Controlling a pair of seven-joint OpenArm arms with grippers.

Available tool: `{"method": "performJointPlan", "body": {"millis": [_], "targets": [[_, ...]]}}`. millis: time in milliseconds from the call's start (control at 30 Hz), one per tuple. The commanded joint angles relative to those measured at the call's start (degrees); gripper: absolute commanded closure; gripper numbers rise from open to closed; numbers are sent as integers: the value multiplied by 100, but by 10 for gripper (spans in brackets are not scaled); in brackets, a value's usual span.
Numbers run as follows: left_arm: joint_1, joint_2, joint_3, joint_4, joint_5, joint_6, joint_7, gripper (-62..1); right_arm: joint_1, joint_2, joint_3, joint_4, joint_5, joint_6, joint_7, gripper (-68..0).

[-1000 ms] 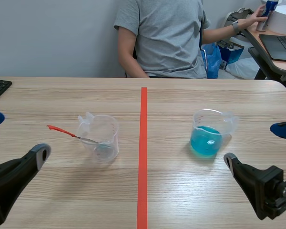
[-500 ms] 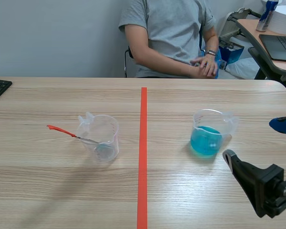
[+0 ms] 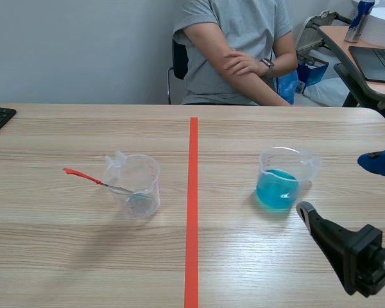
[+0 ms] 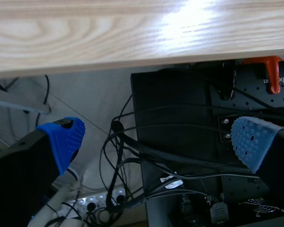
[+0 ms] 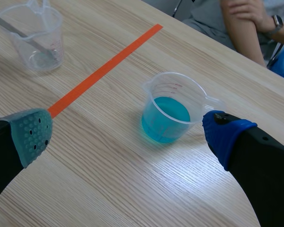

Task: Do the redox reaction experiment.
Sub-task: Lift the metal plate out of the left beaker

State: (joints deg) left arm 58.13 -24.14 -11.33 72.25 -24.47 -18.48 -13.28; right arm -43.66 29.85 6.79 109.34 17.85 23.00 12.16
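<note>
Pulled the left gripper (image 4: pixel 156 138) back below the table (image 4: pixel 85 28) edge, spread wide, empty (only cables (image 4: pixel 132 146) ahead). Edged the right gripper (image 5: pixel 128 135), equally wide and empty, toward the blue beaker (image 5: pixel 168 111) just ahead of its fingers. Looks set for grasping.

The scene view looks across the table (image 3: pixel 244 256) from the robot's side. The right wrist view looks down from nearer, sharing the blue beaker (image 5: pixel 166 113) just ahead of the right gripper (image 5: pixel 127 135). The left wrist view faces cables (image 4: pixel 132 146) below the table edge.
</note>
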Motion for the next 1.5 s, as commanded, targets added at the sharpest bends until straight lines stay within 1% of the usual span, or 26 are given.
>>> {"method": "performJointPlan", "body": {"millis": [0, 133, 267, 433, 600, 800, 900, 967, 1033, 1200, 1467], "targets": [[-114, -17, 50, -13, -13, -26, -61, -623, 83, 33, -17, 96, -57, 50, 136, -679], [-474, -17, 236, -461, 9, -26, -22, -623, 179, 107, -240, 96, -181, 83, 157, -679], [-796, -15, 380, -907, 7, -26, -20, -623, 402, 227, -586, 96, -378, 85, 308, -679], [-1126, 17, 459, -1429, 4, -26, -22, -623, 745, 332, -1062, 96, -723, 85, 459, -679], [-1366, 70, 501, -1912, 0, -28, -20, -623, 1117, 332, -1563, 96, -1104, 81, 522, -679], [-1419, 149, 501, -2221, 4, -28, -20, -623, 1681, 332, -2319, 96, -1502, 79, 514, -679], [-1419, 160, 501, -2323, 4, -28, -22, -623, 2006, 330, -2710, 94, -1620, 55, 487, -679], [-1421, 155, 501, -2365, 4, -28, -22, -623, 2227, 328, -2966, 94, -1620, 20, 393, -679], [-1421, 155, 498, -2371, 2, -28, -20, -623, 2444, 326, -3220, 85, -1620, -107, 295, -679], [-1451, 153, 498, -2371, 2, -26, -22, -623, 2994, 184, -3794, -57, -1620, -118, 81, -679], [-1469, 155, 498, -2371, 2, -26, -22, -623, 3917, -374, -4682, -737, -1698, -120, -197, -679]]}}
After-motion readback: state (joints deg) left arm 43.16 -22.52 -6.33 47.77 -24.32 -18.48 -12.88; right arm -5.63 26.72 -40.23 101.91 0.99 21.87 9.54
